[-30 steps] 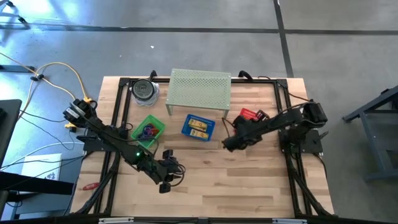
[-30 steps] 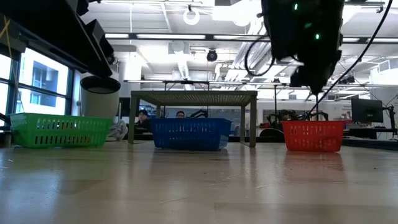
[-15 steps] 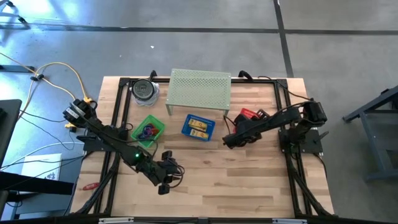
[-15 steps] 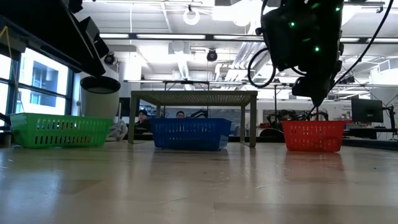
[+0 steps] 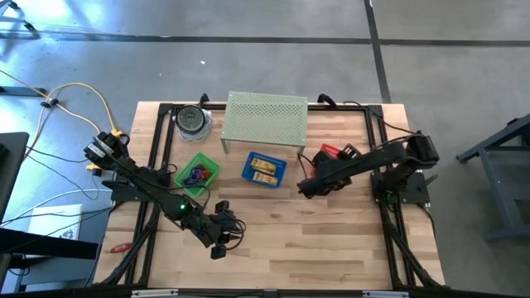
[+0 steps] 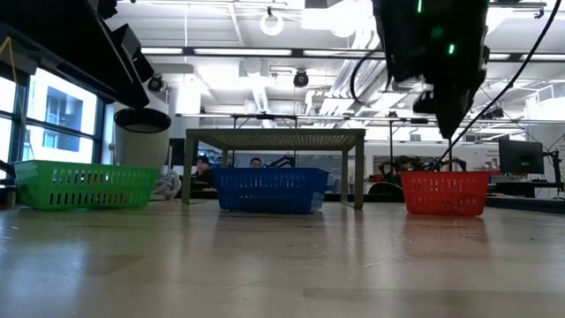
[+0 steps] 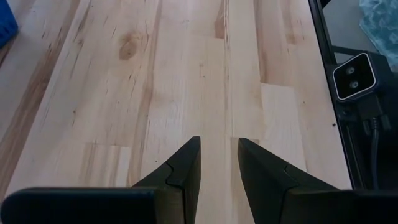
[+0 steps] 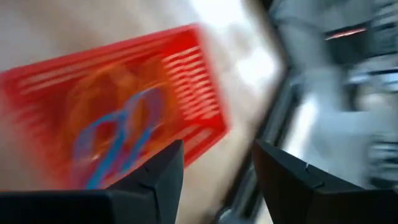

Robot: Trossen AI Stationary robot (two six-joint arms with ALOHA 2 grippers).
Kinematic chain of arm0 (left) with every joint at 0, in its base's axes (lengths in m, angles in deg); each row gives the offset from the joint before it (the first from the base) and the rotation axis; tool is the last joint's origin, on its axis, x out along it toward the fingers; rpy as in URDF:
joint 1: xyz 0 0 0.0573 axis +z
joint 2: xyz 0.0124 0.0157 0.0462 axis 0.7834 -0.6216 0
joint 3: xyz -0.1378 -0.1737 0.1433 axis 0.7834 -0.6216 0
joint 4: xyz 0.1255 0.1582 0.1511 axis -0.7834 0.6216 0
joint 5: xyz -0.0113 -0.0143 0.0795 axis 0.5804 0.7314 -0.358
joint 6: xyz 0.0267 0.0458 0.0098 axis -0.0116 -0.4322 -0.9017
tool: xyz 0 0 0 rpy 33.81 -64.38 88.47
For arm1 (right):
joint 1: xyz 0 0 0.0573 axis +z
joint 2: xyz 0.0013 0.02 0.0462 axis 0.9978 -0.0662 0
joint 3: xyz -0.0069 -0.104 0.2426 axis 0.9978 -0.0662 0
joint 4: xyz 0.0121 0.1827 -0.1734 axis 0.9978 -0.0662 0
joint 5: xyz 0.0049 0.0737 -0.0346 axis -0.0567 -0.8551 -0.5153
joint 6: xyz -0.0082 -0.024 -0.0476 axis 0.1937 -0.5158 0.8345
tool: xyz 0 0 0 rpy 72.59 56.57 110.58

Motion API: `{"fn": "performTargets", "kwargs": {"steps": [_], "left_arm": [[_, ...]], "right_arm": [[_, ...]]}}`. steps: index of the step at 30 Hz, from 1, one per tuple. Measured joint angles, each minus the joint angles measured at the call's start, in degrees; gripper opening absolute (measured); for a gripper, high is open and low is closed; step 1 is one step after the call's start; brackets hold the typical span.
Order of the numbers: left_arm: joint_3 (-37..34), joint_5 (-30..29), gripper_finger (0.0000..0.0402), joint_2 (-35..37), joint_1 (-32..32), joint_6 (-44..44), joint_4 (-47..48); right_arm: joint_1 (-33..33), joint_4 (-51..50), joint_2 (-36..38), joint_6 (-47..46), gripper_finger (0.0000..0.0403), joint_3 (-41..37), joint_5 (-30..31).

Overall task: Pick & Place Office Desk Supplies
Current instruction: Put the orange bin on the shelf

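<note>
We see bare table (image 7: 186, 81) ahead of our left hand (image 7: 216, 163), fingers slightly apart, nothing between. Our right hand (image 8: 214, 163), since a second ago, has drawn nearer the red basket (image 8: 180, 81) and parted its fingers; orange and blue loops (image 8: 118, 134) lie inside, ahead.

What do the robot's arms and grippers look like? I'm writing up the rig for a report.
Both arms are dark, jointed and slim, with black cables along them. The left gripper has two matte black, wedge-shaped fingers; the right gripper has the same. A small green light glows on the left arm.
</note>
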Motion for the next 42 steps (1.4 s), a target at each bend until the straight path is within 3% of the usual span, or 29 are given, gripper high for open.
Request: {"fn": "performTargets", "kwargs": {"steps": [4,8,14,42], "left_arm": [[0.0,0.0,0.0103,0.0,0.0,0.0,0.0],[0.0,0.0,0.0103,0.0,0.0,0.0,-0.1],[0.0,0.0,0.0103,-0.8,0.0,0.0,-0.6],[0.0,0.1,0.0103,-3.8,0.0,0.0,-0.9]], "right_arm": [[0.4,5.0,2.1,5.2,0.0181,2.1,-12.5],[0.3,11.8,4.4,9.8,0.0181,2.1,-19.7],[0.4,17.7,4.8,12.2,0.0181,2.0,-20.7],[-5.0,24.9,-1.2,18.3,0.0181,-0.3,-23.6]]}}
